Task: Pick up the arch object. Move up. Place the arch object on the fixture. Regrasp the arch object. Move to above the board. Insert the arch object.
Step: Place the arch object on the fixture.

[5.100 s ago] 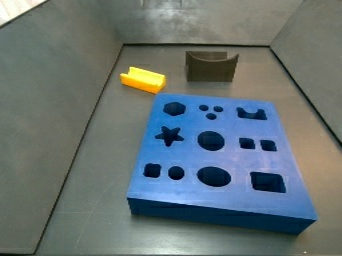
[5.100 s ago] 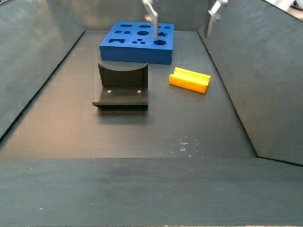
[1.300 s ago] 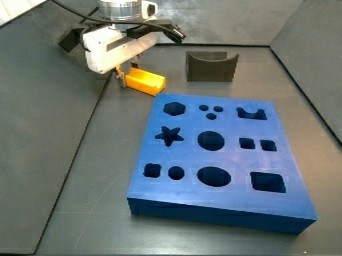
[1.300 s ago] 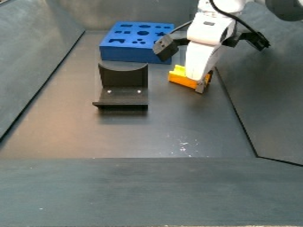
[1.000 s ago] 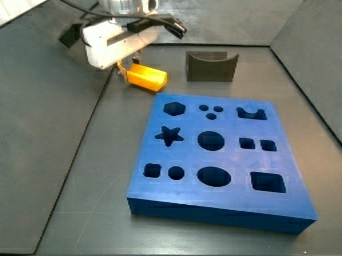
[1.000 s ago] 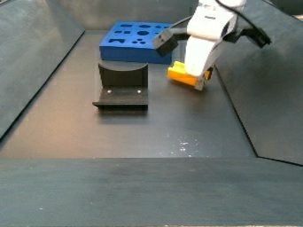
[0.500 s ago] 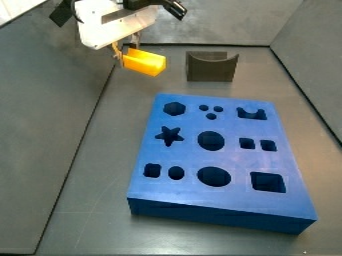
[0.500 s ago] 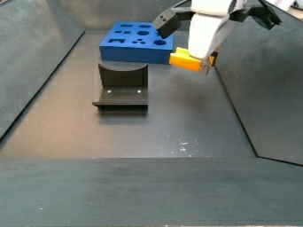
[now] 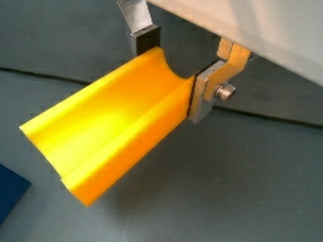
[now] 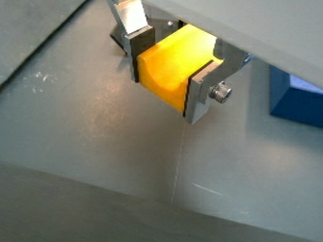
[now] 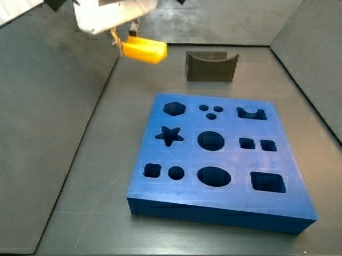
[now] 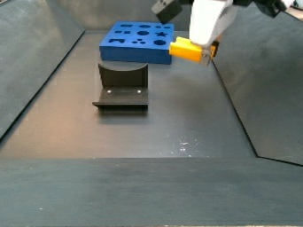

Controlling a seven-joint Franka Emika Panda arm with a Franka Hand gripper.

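We see the two-finger gripper (image 11: 130, 38) high above the dark tabletop (image 11: 80, 190), near the far left edge in a side view, its flat silver fingers (image 9: 209, 87) closed on one end of the small yellow-orange plastic arch object (image 11: 142, 49). In both wrist views the dark pads press the block's two sides, and the rest of the piece juts out free beyond them, its curved notch (image 9: 120, 104) facing open air. In both side views the arch object (image 12: 187, 50) hangs clear of the floor, touching nothing but the fingers.

The fixture, a dark grey-brown block with a U-shaped notch (image 11: 210, 66), stands by the far edge, apart from the gripper, with bare floor between them. The large blue board with shaped cut-outs (image 11: 218, 154) fills the middle and right of the tabletop; its near edge stops short of the front edge, and a wide strip of floor runs open along the left wall (image 11: 40, 80). In a side view the fixture (image 12: 122, 86) sits in front of the board (image 12: 138, 42), with open floor to its side under the lifted piece.
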